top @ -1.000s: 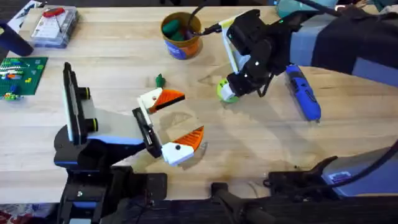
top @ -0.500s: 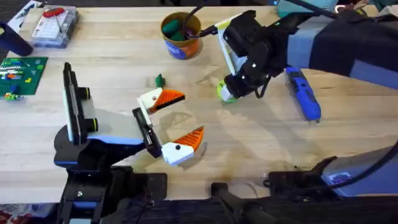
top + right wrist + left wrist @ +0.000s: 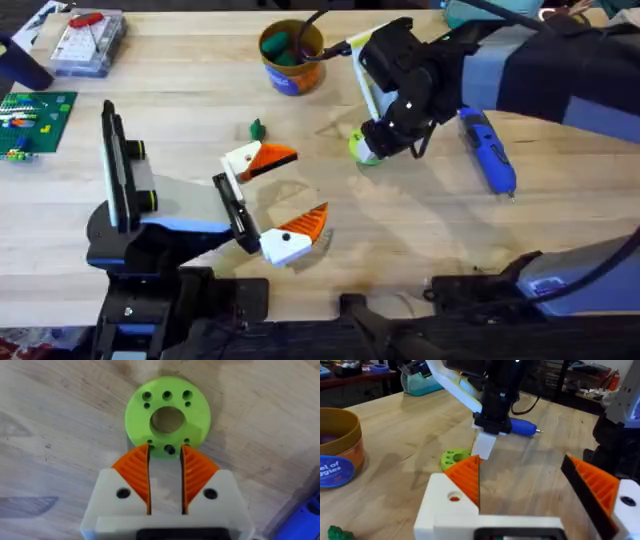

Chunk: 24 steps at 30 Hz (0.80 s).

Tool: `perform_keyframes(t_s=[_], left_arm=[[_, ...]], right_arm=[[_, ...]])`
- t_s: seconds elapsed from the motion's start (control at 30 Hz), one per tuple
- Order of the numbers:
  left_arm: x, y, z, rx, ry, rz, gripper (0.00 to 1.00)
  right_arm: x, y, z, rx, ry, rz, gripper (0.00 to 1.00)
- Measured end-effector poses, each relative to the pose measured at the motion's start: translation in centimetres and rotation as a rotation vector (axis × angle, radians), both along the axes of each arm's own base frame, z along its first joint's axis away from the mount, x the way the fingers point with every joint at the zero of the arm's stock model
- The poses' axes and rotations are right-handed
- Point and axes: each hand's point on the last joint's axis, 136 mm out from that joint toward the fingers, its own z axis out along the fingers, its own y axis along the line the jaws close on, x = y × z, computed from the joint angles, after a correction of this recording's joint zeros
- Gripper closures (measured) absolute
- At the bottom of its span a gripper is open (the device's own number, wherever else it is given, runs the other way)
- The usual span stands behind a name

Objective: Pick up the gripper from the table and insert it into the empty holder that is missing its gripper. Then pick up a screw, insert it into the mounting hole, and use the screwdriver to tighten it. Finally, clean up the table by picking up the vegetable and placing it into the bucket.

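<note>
Overhead, right gripper [image 3: 372,148] sits low over lime-green disc [image 3: 362,148] at table [image 3: 420,230] centre, right of bucket [image 3: 291,55]; right wrist view shows fingers [image 3: 135,467] narrowly parted, tips straddling disc's near rim, grip seemingly not closed on it. Left gripper [image 3: 272,195] spread wide, nothing between its fingers. Vegetable [image 3: 257,129] lies on table just beyond left gripper, below bucket. Blue screwdriver [image 3: 487,150] lies right of right arm. Clear box [image 3: 88,42] far left corner

Both grippers, right gripper [image 3: 166,477] and left gripper [image 3: 540,487], have white blocks, dark screw holes, orange ribbed pads
</note>
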Motion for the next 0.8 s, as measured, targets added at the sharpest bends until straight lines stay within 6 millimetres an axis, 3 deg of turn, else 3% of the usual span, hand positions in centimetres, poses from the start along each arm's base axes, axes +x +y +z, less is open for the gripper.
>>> perform_keyframes(t_s=[0.17,0.27,0.43,0.6,0.8], left_arm=[[0.0,0.0,0.0,0.0,0.0,0.0,0.008],[0.0,0.0,0.0,0.0,0.0,0.0,0.008],[0.0,0.0,0.0,0.0,0.0,0.0,0.008],[0.0,0.0,0.0,0.0,0.0,0.0,0.008],[0.0,0.0,0.0,0.0,0.0,0.0,0.008]], right_arm=[[-0.04,-0.02,-0.04,0.0,0.003,-0.009,0.718],[0.2,0.06,-0.49,-0.01,0.012,-0.01,0.811],[0.29,0.09,-0.47,-0.01,0.01,-0.013,0.86],[0.31,0.03,-0.46,-0.013,0.009,-0.013,0.987],[0.24,-0.02,-0.47,-0.015,0.012,-0.015,0.997]])
